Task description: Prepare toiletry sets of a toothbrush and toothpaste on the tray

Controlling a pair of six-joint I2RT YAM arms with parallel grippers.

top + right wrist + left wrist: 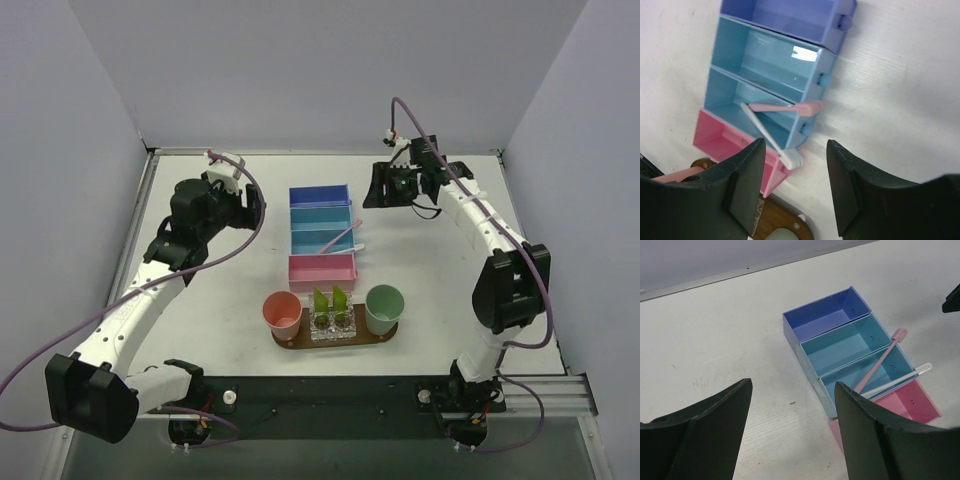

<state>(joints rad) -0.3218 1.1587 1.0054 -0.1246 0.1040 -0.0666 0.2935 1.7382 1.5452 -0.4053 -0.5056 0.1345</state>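
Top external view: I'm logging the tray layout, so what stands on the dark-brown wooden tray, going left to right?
On the dark-brown wooden tray: salmon plastic cup → clear plastic holder with two yellow-green toothpaste tubes standing in it → mint-green plastic cup.

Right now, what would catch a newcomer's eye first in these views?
A row of bright bins, blue, teal and pink, stands mid-table, with a pink toothbrush and a white toothbrush lying across it, heads past its right edge. Nearer the arms, the dark tray carries two yellow-green tubes upright in a clear holder between a salmon cup and a mint cup. The left end effector and right end effector are open, holding nothing.
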